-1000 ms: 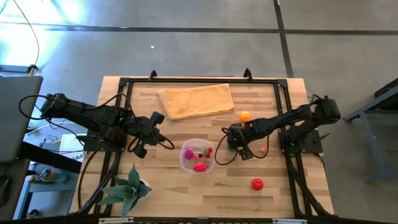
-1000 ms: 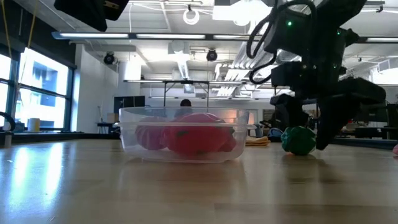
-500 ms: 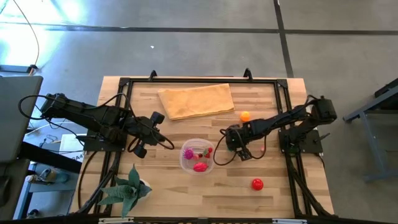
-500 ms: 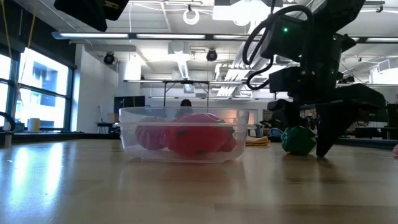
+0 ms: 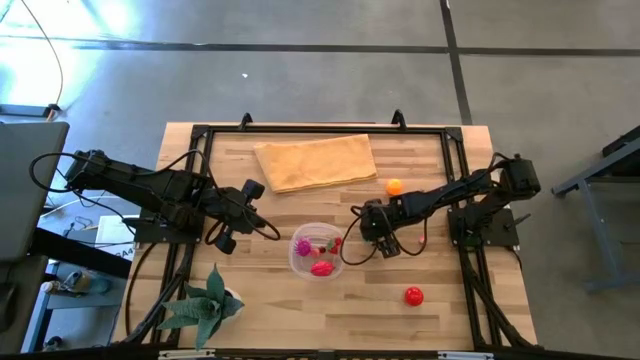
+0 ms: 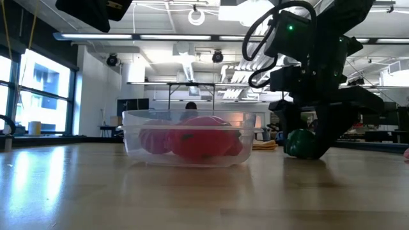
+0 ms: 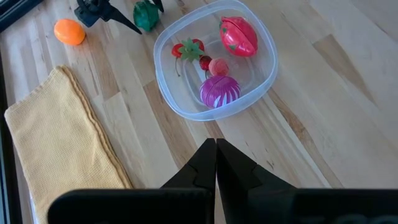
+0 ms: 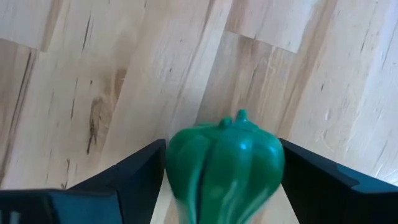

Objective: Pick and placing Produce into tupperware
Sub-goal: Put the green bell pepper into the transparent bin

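Note:
The clear round tupperware (image 5: 318, 251) stands mid-table on its base and holds a red piece, a magenta piece and small red pieces (image 7: 222, 62). My right gripper (image 5: 373, 226) is just right of it, low over the table, part open around a green toy pepper (image 8: 225, 163). An orange fruit (image 5: 394, 186) and a red fruit (image 5: 413, 296) lie loose on the wood. My left gripper (image 5: 252, 206) hovers left of the tupperware, shut on nothing. My right gripper has the green pepper's body between its two fingers, one on each flank (image 8: 177, 171). The fingers slant down from the table's right side. In the low view the pepper (image 6: 305, 144) sits upright, its underside at table level.
A tan folded cloth (image 5: 315, 162) lies toward the far edge. A green spiky plant (image 5: 205, 300) stands at the near left corner. A black frame (image 5: 300, 130) runs around the tabletop. Bare wood lies near and right of the tupperware.
My right gripper has moved a little toward the table's left, toward the tupperware, and the green pepper between its fingers has shifted the same way.

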Controlling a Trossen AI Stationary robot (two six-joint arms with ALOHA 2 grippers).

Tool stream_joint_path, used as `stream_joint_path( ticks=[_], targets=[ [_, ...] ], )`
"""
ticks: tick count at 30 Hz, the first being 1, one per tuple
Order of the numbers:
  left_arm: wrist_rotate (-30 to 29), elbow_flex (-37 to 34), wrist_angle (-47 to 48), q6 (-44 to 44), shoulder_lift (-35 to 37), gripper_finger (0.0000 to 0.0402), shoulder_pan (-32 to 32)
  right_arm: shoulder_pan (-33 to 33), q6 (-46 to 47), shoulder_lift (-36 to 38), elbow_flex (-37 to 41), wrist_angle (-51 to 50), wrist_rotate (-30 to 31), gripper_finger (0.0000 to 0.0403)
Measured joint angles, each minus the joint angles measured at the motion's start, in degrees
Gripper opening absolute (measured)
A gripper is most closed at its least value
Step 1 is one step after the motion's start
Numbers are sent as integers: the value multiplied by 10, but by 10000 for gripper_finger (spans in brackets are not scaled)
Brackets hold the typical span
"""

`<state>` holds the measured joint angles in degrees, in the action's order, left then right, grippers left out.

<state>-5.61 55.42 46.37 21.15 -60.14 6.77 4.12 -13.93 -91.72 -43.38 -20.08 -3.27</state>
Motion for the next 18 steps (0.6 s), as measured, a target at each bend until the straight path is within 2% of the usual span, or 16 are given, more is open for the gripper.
stream_joint_path(
  ticks=[5, 13, 18],
  targets=[
    [0, 0, 0, 0, 0, 3, 0, 0, 21, 0, 0, -2, -1, 280],
    [0, 0, 0, 0, 0, 3, 0, 0, 40, 1, 0, -3, -2, 243],
    [0, 0, 0, 0, 0, 3, 0, 0, 45, 1, 0, -2, -2, 236]
  ],
)
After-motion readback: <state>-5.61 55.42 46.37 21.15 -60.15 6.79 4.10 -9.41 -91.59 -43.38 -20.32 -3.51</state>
